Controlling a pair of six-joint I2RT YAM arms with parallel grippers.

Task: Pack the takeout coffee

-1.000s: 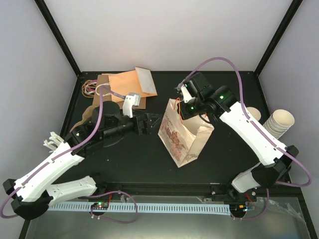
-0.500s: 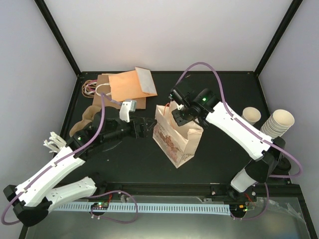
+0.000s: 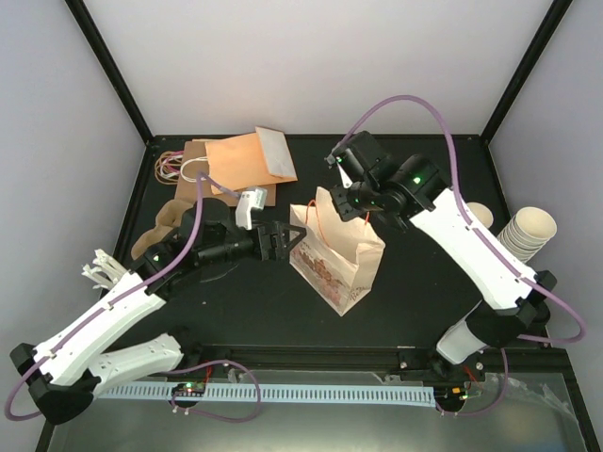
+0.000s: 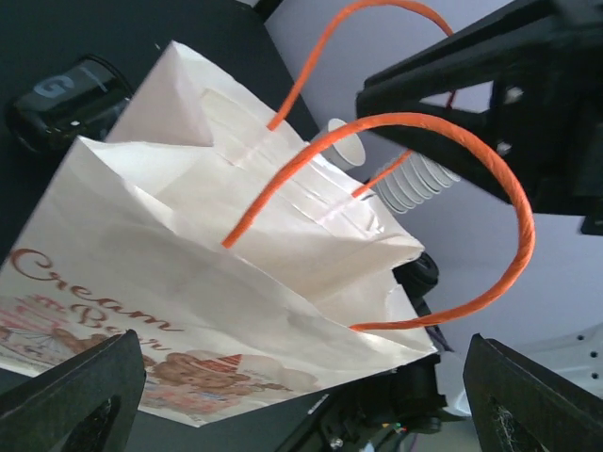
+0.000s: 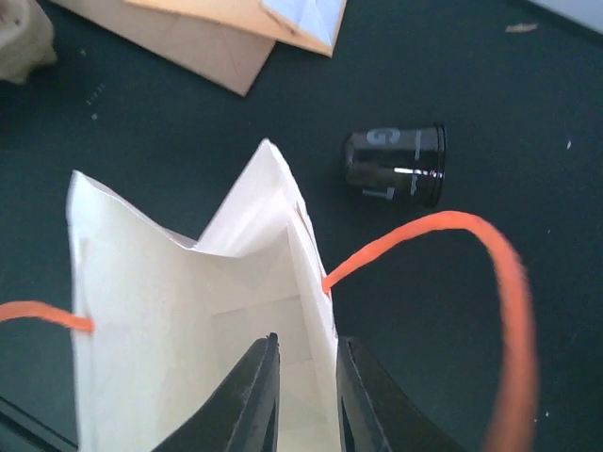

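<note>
The takeout coffee (image 3: 480, 216), a small cream paper cup, stands at the table's right edge, half hidden behind my right arm. It also shows past the bag in the left wrist view (image 4: 345, 146). A white paper bag (image 3: 334, 256) with a bear print and orange handles (image 4: 492, 188) stands upright mid-table. My right gripper (image 3: 345, 195) is slightly open just above the bag's opening, holding nothing. My left gripper (image 3: 285, 240) is open just left of the bag (image 4: 217, 282), holding nothing.
A tall stack of nested cream cups (image 3: 528, 231) stands right of the single cup. Flat orange and brown paper bags (image 3: 240, 160) lie at the back left, a tan moulded carrier (image 3: 170, 215) beside them. A black cylindrical thing (image 5: 394, 166) lies on the table behind the bag.
My right gripper has moved back and right, and the bag stands a little straighter. My left gripper has moved right, up to the bag's side.
</note>
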